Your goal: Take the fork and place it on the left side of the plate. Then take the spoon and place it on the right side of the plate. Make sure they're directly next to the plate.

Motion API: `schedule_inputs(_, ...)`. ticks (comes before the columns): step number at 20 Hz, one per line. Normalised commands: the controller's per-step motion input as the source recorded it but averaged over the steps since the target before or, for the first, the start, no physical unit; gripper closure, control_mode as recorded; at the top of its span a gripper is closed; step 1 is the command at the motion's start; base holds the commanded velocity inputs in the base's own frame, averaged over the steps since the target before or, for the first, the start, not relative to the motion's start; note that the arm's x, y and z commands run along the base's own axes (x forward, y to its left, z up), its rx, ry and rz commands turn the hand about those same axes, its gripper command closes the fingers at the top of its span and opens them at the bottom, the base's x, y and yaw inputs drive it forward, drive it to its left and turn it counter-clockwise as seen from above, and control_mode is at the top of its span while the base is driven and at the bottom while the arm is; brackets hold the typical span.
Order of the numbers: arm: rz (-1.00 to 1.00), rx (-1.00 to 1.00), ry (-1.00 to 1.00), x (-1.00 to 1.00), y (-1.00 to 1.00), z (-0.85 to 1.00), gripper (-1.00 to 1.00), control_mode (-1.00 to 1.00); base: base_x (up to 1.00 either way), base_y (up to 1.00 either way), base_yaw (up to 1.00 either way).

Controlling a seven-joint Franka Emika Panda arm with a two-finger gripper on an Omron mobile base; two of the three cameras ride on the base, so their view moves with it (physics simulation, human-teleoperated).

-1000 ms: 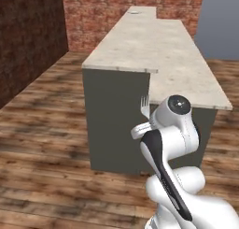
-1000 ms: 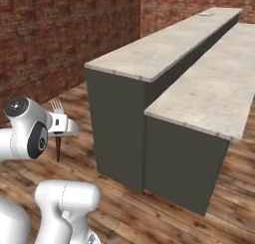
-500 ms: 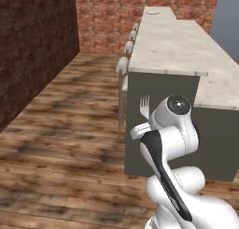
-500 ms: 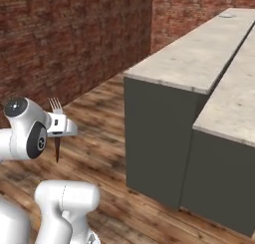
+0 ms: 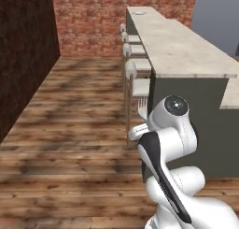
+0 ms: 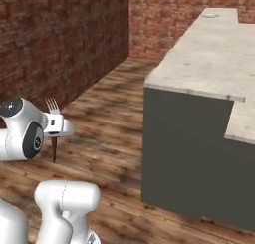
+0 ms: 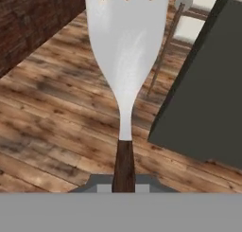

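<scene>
A simulated kitchen with brick walls and a wooden floor. The whole scene has swung across both base views over the last second: the long counter, earlier more central, now runs away lengthwise on the right, with a row of white stools along its near side. That is the base driving and turning, not the furniture moving.

The arm is folded close to the robot's body and has kept the same pose throughout. Its gripper is nearly closed, clamped on the dark handle of the fork, which stands upright with its silvery tines pointing up and the handle tip hanging below the fingers. In the hand view the fork rises straight ahead, pale tines in front of the floor and the dark counter side.

A small pale round shape at the far end of the counter may be the plate; it is too small to tell. The fork seems to be in transit, with placement probably waiting until the robot gets nearer
</scene>
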Motion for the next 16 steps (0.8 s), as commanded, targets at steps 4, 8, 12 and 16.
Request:
schedule_inputs(4, 0.0, 0.0, 0.0, 0.0, 0.0, 0.0, 1.0, 1.0, 0.88, 0.73, -0.45)
schedule_inputs(8, 0.0, 0.0, 0.0, 0.0, 0.0, 0.0, 1.0, 1.0, 0.89, 0.76, -0.45)
schedule_inputs(12, 0.0, 0.0, 0.0, 0.0, 0.0, 0.0, 1.0, 1.0, 0.88, 0.79, -0.44)
schedule_inputs(16, 0.0, 0.0, 0.0, 0.0, 0.0, 0.0, 1.0, 1.0, 0.86, 0.83, -0.43)
